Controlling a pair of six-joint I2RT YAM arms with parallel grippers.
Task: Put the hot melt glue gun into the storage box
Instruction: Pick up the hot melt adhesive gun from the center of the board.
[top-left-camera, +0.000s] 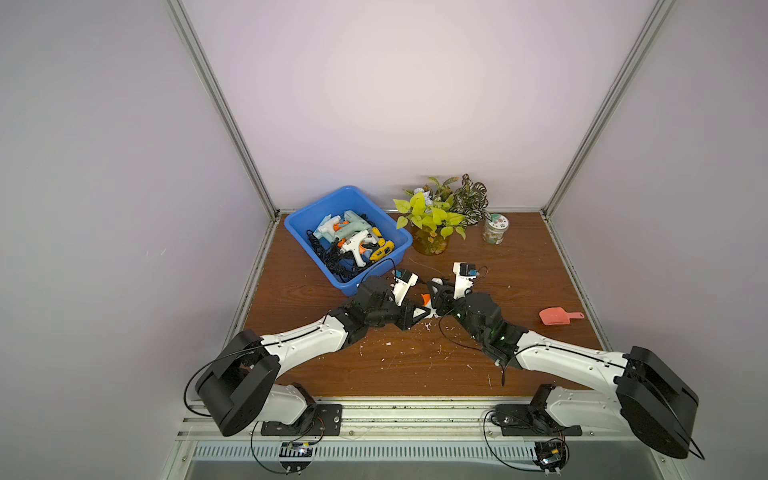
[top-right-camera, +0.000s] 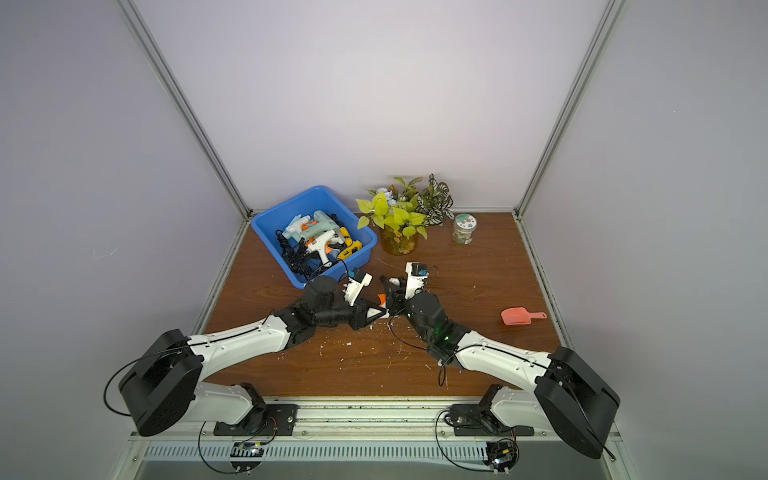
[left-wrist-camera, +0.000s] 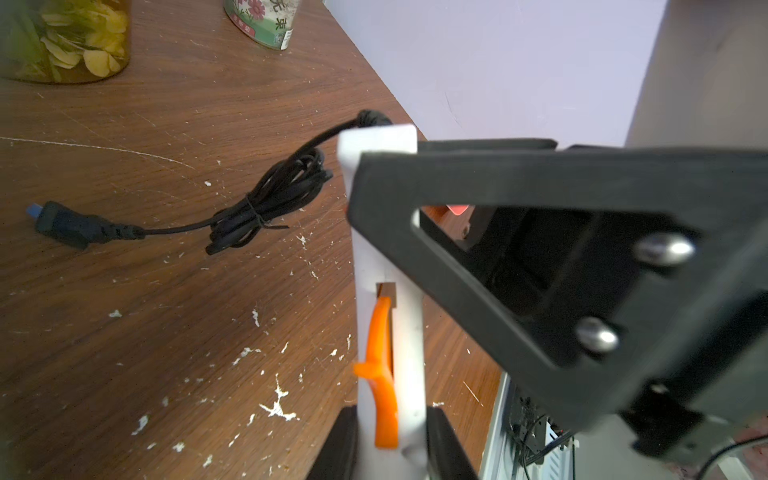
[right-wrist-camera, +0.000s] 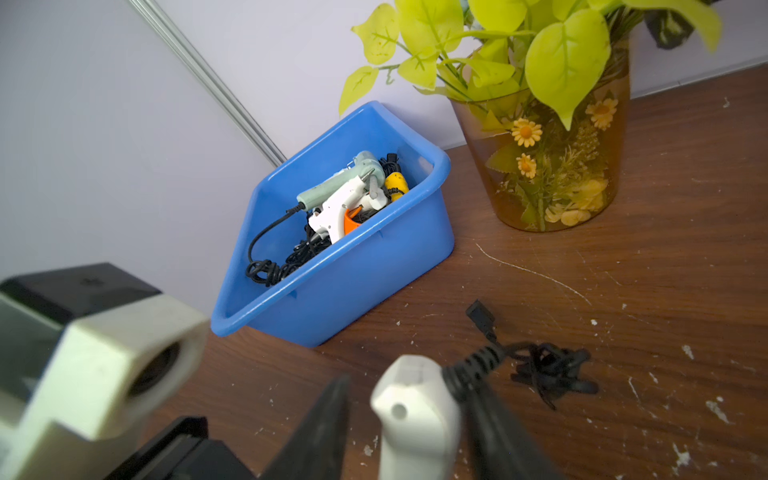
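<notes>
A white hot melt glue gun (left-wrist-camera: 407, 291) with an orange trigger hangs just above the table's middle. My left gripper (left-wrist-camera: 392, 440) is shut on its body, seen in both top views (top-left-camera: 419, 313) (top-right-camera: 370, 316). My right gripper (right-wrist-camera: 409, 386) stands open around the gun's handle end (right-wrist-camera: 415, 415), with a gap on one side. The gun's black cord (left-wrist-camera: 266, 203) hangs bundled above the table. The blue storage box (top-left-camera: 379, 268) (top-right-camera: 338, 266) (right-wrist-camera: 345, 286) sits at the back left, just beyond my left wrist.
Several glue guns and cords (top-left-camera: 353, 241) fill the box. An amber vase of plants (top-left-camera: 432, 245) stands right of it, then a small jar (top-left-camera: 494, 230). A pink scoop (top-left-camera: 557, 316) lies at the right. White flecks litter the wooden table (top-left-camera: 395, 365).
</notes>
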